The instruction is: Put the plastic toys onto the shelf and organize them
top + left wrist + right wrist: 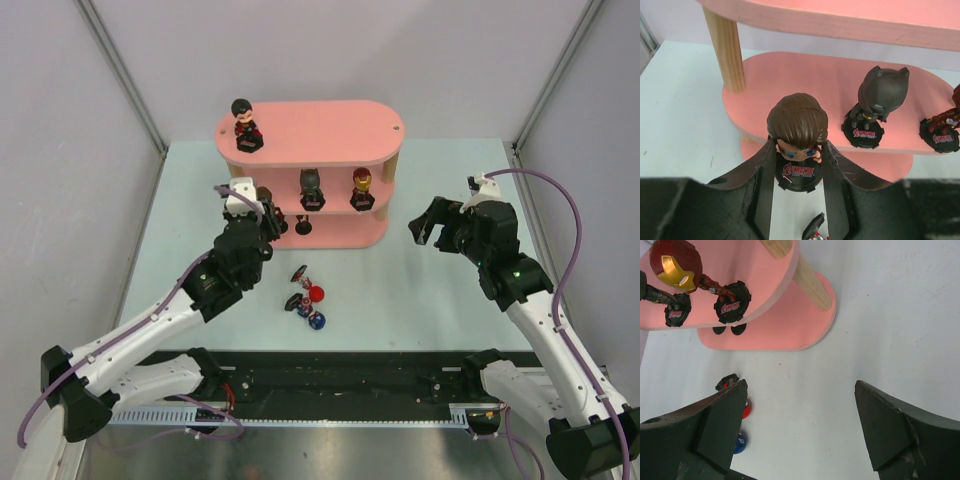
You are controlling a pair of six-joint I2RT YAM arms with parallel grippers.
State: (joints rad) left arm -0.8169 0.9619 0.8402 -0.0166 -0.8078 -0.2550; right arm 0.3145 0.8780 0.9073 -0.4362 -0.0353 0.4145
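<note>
The pink three-tier shelf (330,125) stands at the back. A dark-haired figurine (244,124) stands on its top board. A black-headed one (313,186) and a red-gold one (362,187) stand on the middle board (805,80). My left gripper (270,222) is shut on a brown-haired figurine (797,122) and holds it upright just in front of the shelf's left end. A red-headed toy (316,294) and a blue-headed toy (314,320) lie on the table. My right gripper (430,225) is open and empty, right of the shelf.
A wooden post (726,50) stands just left of and behind the held figurine. The black-headed figurine (880,95) is to its right on the middle board. In the right wrist view the red-gold figurine (677,265) shows at top left.
</note>
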